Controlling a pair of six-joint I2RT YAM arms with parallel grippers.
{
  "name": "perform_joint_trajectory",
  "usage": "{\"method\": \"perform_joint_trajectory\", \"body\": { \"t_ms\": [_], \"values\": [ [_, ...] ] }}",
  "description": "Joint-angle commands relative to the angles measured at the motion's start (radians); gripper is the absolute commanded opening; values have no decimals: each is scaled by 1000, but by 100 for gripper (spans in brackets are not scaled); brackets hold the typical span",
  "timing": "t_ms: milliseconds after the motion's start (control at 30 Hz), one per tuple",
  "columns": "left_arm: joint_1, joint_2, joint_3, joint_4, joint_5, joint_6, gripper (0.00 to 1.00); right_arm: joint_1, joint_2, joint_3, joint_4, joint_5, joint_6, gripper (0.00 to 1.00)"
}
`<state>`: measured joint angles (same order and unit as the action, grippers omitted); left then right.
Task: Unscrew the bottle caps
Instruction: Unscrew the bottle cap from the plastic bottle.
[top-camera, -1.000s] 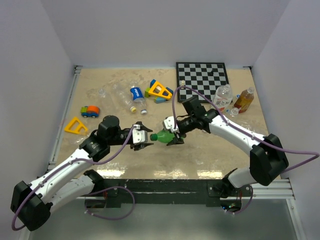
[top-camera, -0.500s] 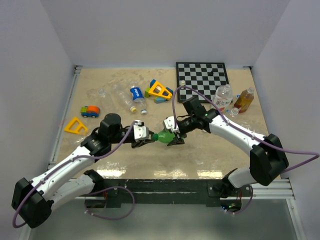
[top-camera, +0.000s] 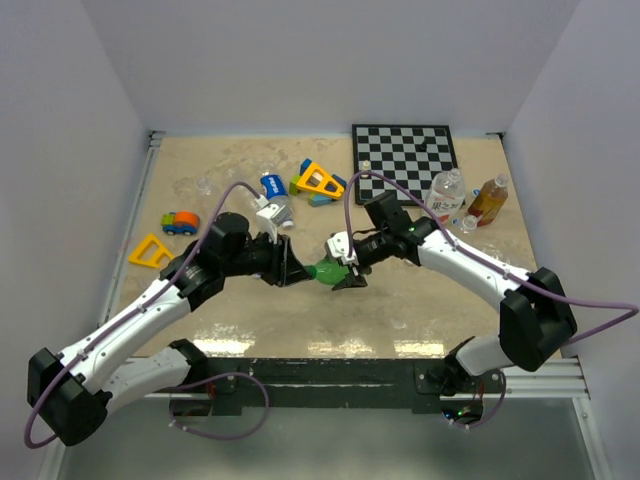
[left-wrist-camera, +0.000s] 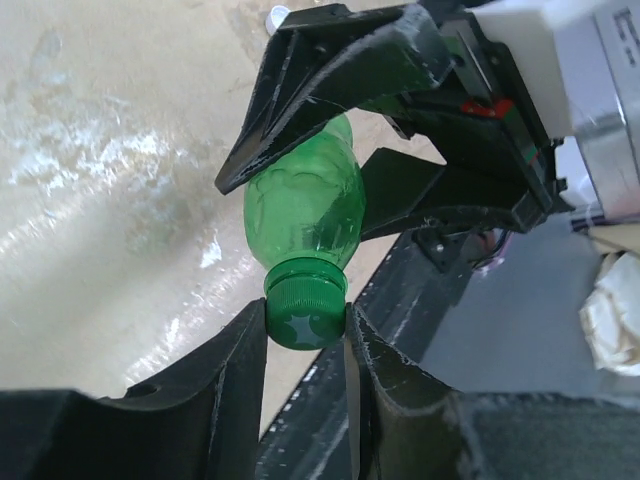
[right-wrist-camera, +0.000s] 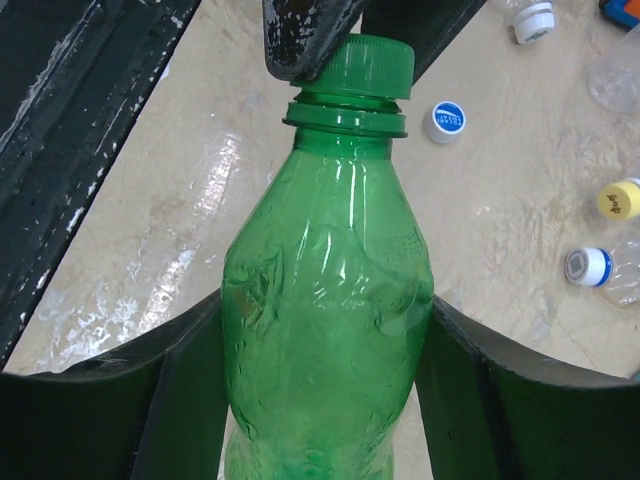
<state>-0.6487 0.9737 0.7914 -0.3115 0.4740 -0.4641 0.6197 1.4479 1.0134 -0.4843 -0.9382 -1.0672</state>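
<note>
Jaws on my left gripper (left-wrist-camera: 304, 325) are pinched narrow on the green cap (left-wrist-camera: 305, 312). My right gripper (right-wrist-camera: 325, 400) clamps the green bottle (right-wrist-camera: 325, 280) mid-body. I see the bottle held tilted between both arms, over the near-middle of the table (top-camera: 420, 300), cap end toward the left arm.

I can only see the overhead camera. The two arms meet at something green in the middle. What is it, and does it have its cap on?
Observer: A green bottle; the left wrist view shows its green cap seated on the neck.
Operator: Is anything holding that cap?
Observer: Yes, the left gripper is shut on it, a finger on each side.
Operator: And the other arm?
Observer: The right wrist view shows the right gripper clamped around the bottle's body.
</note>
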Motion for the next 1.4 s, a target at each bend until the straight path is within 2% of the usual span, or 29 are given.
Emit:
{"method": "perform_joint_trajectory", "body": {
  "t_ms": [0,33,67,167,267,333,400,467,567,700,867,967,1200,1367],
  "values": [
    [-3,-24,23,-3,-28,-226,0,-2,5,28,-20,-10,-13,0],
    [-3,-21,28,-9,-38,-216,0,-3,3,28,-20,-8,-13,0],
    [-2,-18,38,-15,-47,-202,6,-3,2,28,-20,-7,-11,0],
    [1,-15,72,-41,-57,-147,47,-3,0,28,-19,-4,-11,0],
    [6,-49,114,-95,-109,-79,71,-2,3,27,-20,-5,-11,0],
    [6,-93,120,-103,-147,-23,79,-2,5,27,-20,-5,-13,0],
    [6,-144,124,-100,-147,63,83,-2,5,28,-25,-5,-17,0],
    [6,-191,108,-77,-97,216,86,-2,6,30,-30,-5,-22,0],
    [7,-275,-2,26,36,459,93,-2,6,31,-31,-8,-27,0],
    [7,-358,-210,219,169,766,97,-2,8,31,-33,-8,-25,0],
    [6,-290,-207,249,140,941,98,-2,8,30,-33,-7,-27,0],
    [3,-244,-192,276,144,969,94,-2,11,30,-31,-8,-27,0],
    [1,-147,-167,295,190,935,72,-2,17,31,-34,-8,-30,0],
    [0,-119,-158,330,222,917,61,-2,19,33,-37,-7,-30,0]
  ]
}}
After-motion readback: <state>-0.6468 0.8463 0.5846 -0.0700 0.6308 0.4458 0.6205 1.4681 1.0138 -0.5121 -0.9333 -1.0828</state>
